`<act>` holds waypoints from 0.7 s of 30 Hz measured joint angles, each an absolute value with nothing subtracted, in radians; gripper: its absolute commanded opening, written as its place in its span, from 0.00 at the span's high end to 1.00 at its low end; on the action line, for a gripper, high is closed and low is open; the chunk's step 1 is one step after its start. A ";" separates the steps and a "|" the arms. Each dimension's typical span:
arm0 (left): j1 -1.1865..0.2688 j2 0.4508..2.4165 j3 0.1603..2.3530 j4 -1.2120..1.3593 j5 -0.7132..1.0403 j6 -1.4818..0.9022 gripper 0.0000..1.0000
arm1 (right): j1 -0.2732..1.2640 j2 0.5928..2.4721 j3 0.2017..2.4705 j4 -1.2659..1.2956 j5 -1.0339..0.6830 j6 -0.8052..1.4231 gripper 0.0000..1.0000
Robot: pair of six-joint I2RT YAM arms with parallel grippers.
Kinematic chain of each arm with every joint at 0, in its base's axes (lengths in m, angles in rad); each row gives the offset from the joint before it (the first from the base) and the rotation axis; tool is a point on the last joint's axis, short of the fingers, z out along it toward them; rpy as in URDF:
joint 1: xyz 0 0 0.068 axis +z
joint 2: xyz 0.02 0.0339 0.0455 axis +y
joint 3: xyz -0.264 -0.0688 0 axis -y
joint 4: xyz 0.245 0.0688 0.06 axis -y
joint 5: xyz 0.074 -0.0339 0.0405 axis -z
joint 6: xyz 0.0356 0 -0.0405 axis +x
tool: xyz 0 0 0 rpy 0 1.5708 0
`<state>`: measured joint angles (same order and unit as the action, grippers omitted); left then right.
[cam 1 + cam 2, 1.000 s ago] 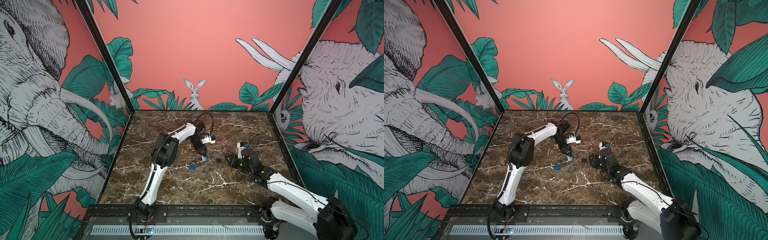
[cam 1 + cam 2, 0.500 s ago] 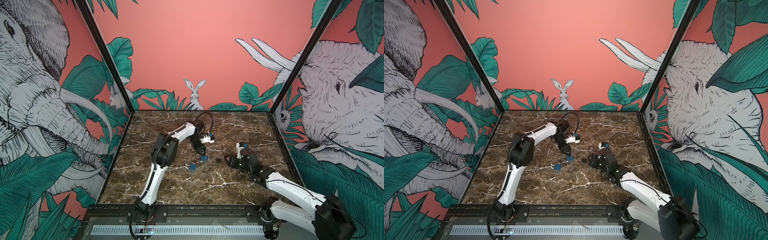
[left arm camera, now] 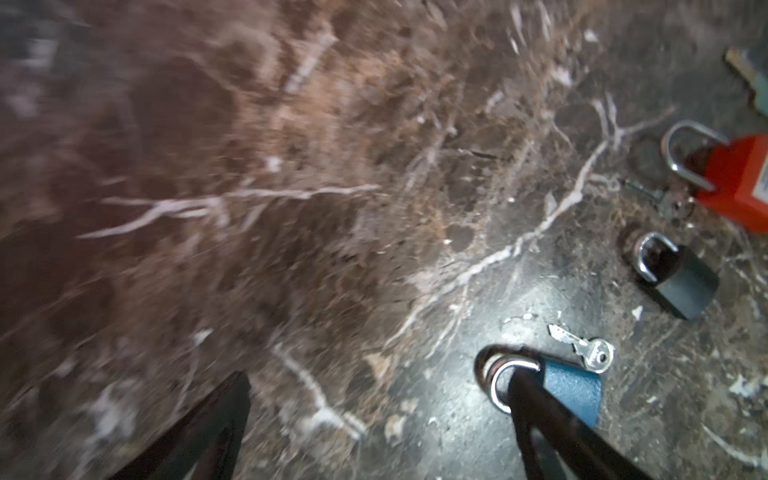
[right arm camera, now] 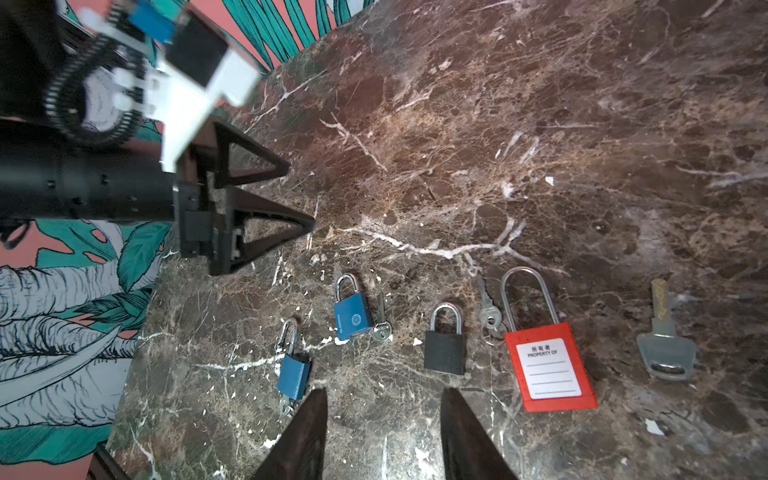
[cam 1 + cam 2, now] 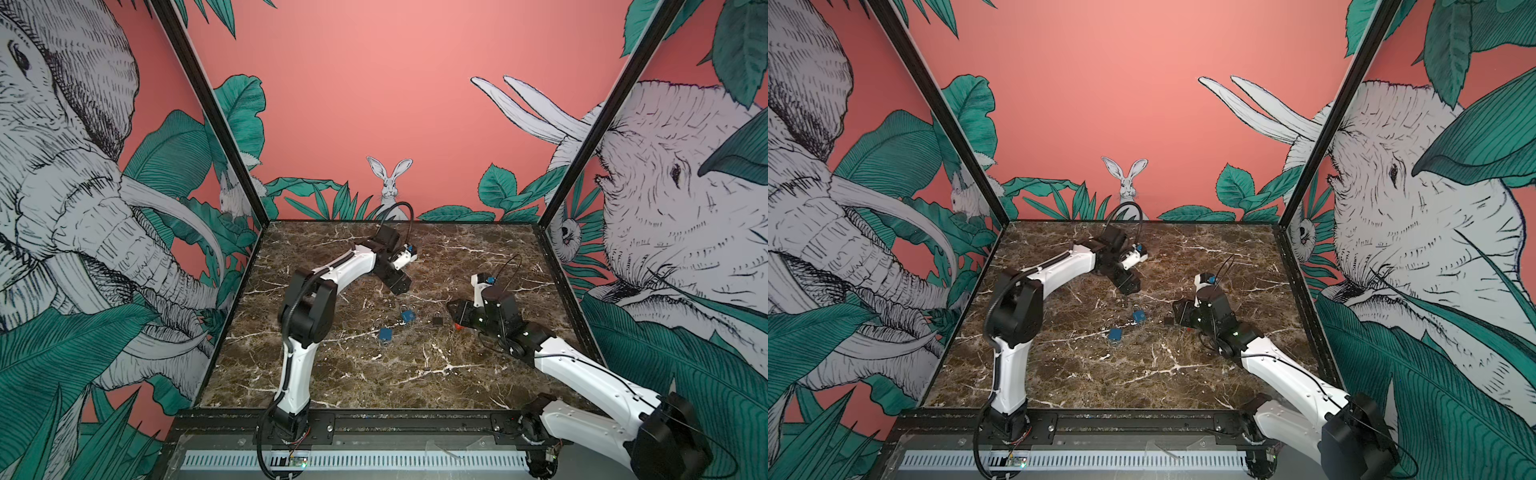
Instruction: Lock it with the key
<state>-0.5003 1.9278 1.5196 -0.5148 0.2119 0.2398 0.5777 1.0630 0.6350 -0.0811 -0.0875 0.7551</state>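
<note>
1. Two sets of jaws hang empty above the brown marble surface (image 4: 540, 124): the left jaws stand wide, the right jaws moderately apart, neither touching lock or key.
2. Nearest the left jaws lies the blue metal padlock with a round emblem (image 4: 352, 320), and a small silver key (image 4: 381, 328) lies just beside its body, not in the keyhole. I judge the wide spread leaves room to come down around either.
3. Near that lies a smaller blue padlock (image 4: 294, 372) with a key seemingly in its base; its shackle looks turned aside, too small to confirm.
4. Farther along sit a black padlock (image 4: 444, 351), a ringed silver key (image 4: 488, 316), a red long-shackled padlock with a white label (image 4: 550, 365), and, well apart, a grey-headed key (image 4: 665, 349).
5. All lie flat in a row, likely so each can be matched and picked from above.
</note>
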 measured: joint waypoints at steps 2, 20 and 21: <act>-0.474 1.794 1.398 -0.413 0.184 0.175 0.03 | 0.587 1.075 0.648 -0.090 -0.087 0.754 0.56; -0.564 0.916 0.697 -0.258 -0.060 -0.287 0.03 | 0.933 1.447 0.935 -0.290 0.162 0.721 0.51; -0.564 0.897 0.683 -0.265 -0.057 -0.301 0.03 | 0.946 1.466 0.946 -0.293 0.166 0.723 0.50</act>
